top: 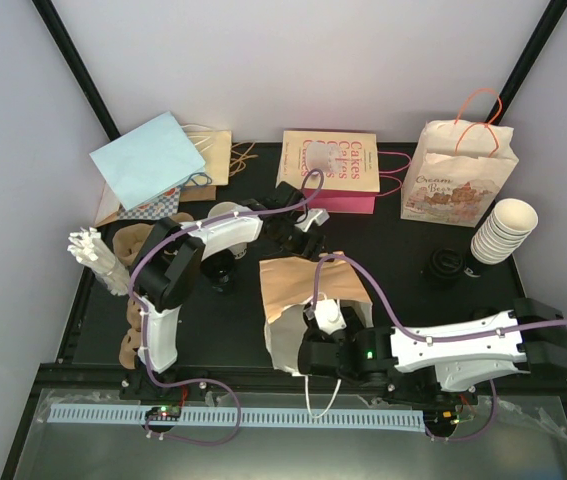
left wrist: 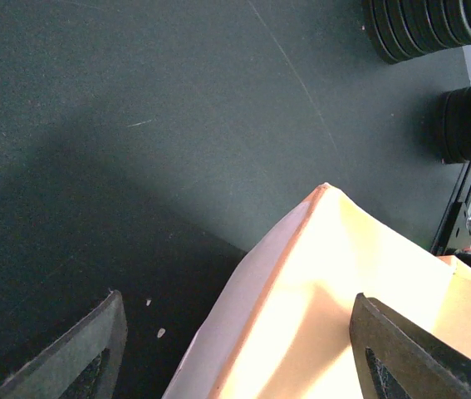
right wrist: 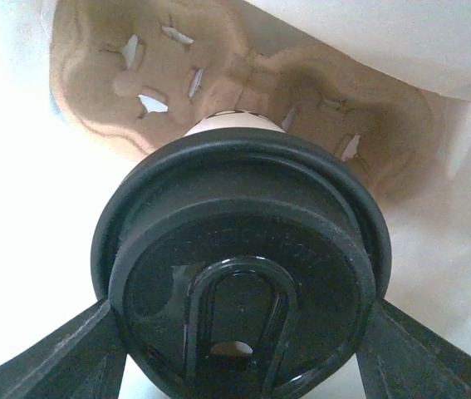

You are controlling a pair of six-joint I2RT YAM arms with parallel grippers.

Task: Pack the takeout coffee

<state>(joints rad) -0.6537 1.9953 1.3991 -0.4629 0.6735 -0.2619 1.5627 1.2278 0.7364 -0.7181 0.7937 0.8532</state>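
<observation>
Cup (right wrist: 233,123) with black lid (right wrist: 239,274) clamped in right jaws, pulp carrier (right wrist: 135,91) just behind it inside bag (top: 298,285); left jaws wide, straddling bag corner.

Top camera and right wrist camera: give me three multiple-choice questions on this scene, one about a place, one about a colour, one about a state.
1. Where is the stack of cream cups?
A) on the table's right side, by the printed bag
B) inside the brown bag
C) in the left hand

2. What colour is the lid on the cup?
A) white
B) brown
C) black

3. What state is the right hand in?
A) open and empty
B) closed on the lidded cup
C) out of view

Answers:
1 A, the top view shows the stack beside the bag with orange handles.
2 C, the right wrist view shows it glossy black.
3 B, its fingers sit against both sides of the lid.
</observation>
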